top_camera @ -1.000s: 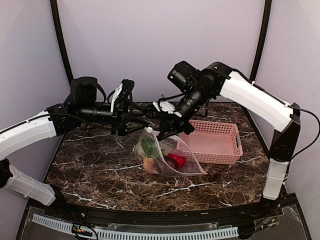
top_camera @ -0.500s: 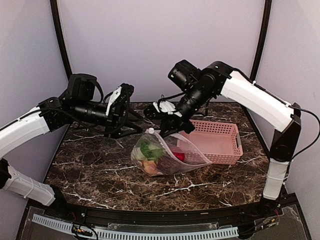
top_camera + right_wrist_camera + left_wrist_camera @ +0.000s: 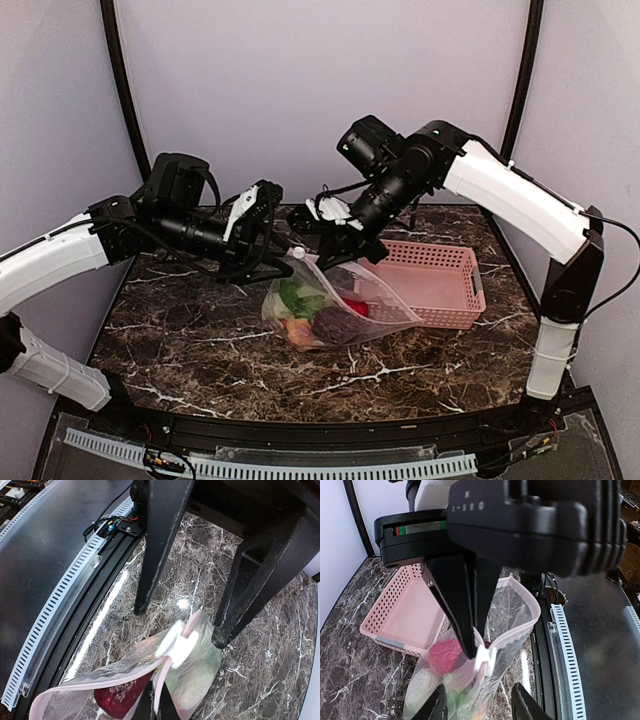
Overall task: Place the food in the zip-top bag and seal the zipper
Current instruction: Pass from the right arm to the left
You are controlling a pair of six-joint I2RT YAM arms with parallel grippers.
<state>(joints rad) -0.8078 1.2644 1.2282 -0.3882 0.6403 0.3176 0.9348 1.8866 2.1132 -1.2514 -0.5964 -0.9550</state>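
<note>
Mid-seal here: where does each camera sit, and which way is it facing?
Top external: above and behind the bases, looking down at the table; both arms, zip-top bag, pink basket.
Left wrist: faces the basket side; own open left gripper at bottom, right gripper pinching the zipper.
Right wrist: looks down toward the near rail; own shut fingers at bottom, left fingers above.
Shared: both wrist views show the white slider.

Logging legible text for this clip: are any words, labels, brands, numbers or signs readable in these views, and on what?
None can be read.
Too blurred: white print on the body of the right gripper, left wrist view.
No legible characters: green and red sticker beside it.
No text seen: zip-top bag, pink basket.
</note>
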